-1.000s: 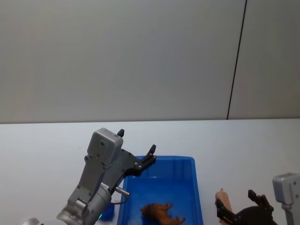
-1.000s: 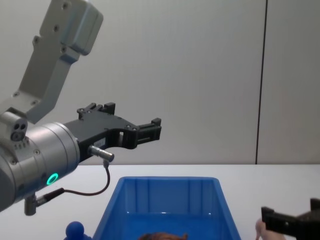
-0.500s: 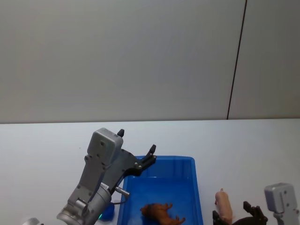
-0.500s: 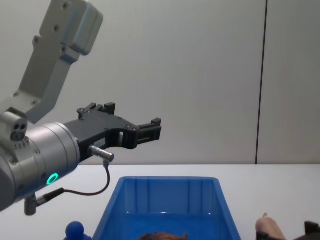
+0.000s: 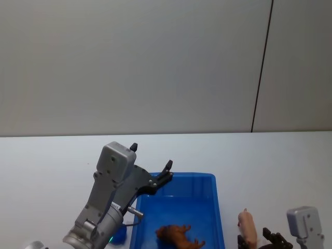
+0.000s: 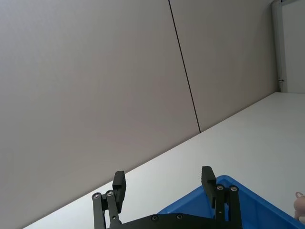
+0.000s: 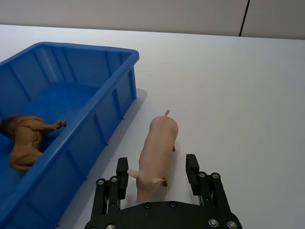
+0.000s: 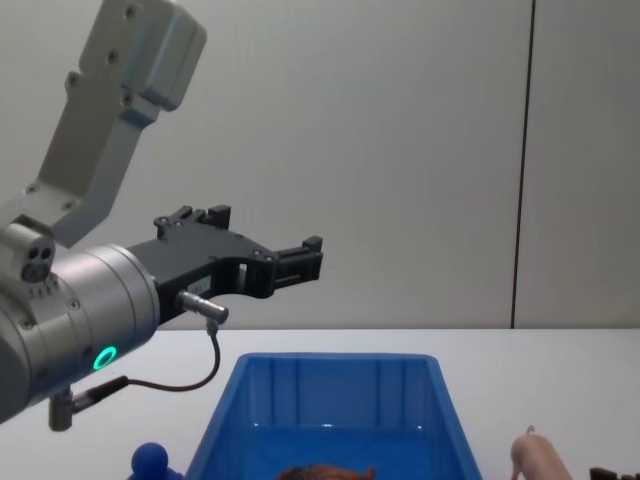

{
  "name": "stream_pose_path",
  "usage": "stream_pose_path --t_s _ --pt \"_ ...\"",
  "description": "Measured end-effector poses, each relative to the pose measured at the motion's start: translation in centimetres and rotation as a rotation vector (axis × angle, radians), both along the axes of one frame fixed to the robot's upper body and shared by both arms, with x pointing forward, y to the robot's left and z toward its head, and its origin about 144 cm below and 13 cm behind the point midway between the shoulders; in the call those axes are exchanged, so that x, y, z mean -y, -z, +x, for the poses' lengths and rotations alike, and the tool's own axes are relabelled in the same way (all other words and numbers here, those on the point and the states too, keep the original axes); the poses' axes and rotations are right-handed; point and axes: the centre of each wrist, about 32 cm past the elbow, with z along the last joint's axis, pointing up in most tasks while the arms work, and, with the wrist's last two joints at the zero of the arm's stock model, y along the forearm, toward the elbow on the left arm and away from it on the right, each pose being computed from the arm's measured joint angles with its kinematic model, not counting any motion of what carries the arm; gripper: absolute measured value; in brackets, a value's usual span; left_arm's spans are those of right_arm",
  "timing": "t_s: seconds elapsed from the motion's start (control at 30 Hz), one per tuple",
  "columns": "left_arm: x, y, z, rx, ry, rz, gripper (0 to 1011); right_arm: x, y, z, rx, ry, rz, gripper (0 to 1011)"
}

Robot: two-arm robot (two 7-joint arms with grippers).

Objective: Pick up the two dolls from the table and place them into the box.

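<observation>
Flanking the head end of the pig (image 7: 159, 138) with the wide-spread fingers of the right end effector (image 7: 157, 166), toy lying on the table (image 7: 238, 95) just beside the box (image 7: 114, 102), long axis running straight away from the palm; left end effector (image 6: 163, 174), likewise wide, farther off above the box.

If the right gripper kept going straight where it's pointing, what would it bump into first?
The pink pig: it lies on the table straight ahead of the open right gripper, its head seemingly between the fingers. Depth is unclear, though.
</observation>
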Motion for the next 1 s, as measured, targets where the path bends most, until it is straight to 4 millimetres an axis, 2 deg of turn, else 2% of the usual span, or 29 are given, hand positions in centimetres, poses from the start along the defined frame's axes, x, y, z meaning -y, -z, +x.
stream_pose_path --t_s 0.13,0.43,0.77,1.0 --pt "0.0 0.0 0.0 0.000 0.000 0.000 1002 0.0 0.2 0.1 0.000 0.009 -0.002 659" --pt "0.0 0.0 0.0 0.000 0.000 0.000 1002 0.1 0.3 0.3 0.017 0.032 -0.009 362" --pt "0.0 0.0 0.0 0.000 0.000 0.000 1002 0.3 -0.6 0.3 0.089 0.025 0.002 358" --pt "0.0 0.0 0.0 0.000 0.000 0.000 1002 0.3 -2.0 0.5 0.178 -0.026 0.023 358"
